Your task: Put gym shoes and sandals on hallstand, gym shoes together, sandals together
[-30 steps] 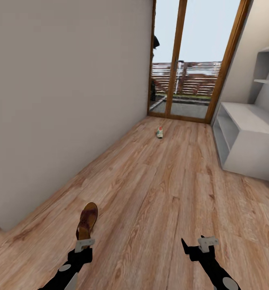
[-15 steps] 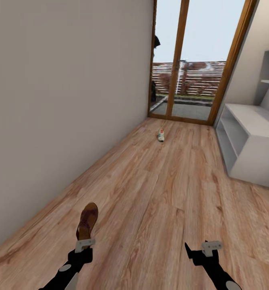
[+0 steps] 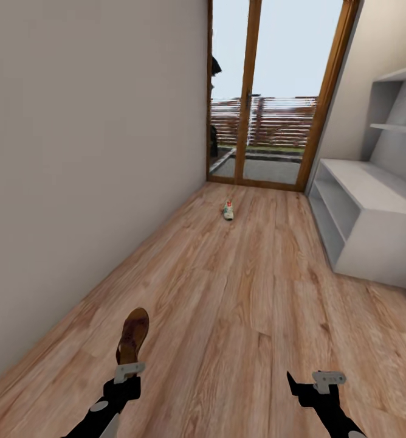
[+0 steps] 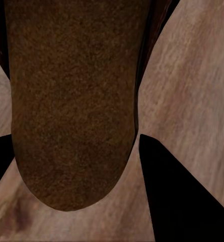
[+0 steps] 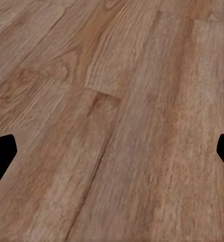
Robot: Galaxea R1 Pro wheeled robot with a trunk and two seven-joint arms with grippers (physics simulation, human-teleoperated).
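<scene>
My left gripper (image 3: 127, 372) is shut on one dark brown sandal (image 3: 133, 336), which sticks out forward from it above the corridor floor (image 3: 239, 292). In the left wrist view the sandal's dark brown footbed (image 4: 71, 101) sits between the dark fingers (image 4: 172, 201). One white gym shoe (image 3: 228, 210) with a red heel patch lies on the floor far ahead, near the glass doors. The hallstand (image 3: 379, 249) stands along the right wall with two staggered shelves (image 3: 399, 76) above it. My right gripper (image 3: 316, 381) hangs open and empty over bare planks (image 5: 112, 151).
A plain grey wall (image 3: 87, 152) runs along the left side. Wood-framed glass doors (image 3: 270, 97) close the far end of the corridor. Open plank floor stretches between me and the gym shoe.
The whole view has shifted: doors, gym shoe and hallstand sit further left in the picture, so the camera moved. The right gripper has moved a little to the right, the sandal still in the left one.
</scene>
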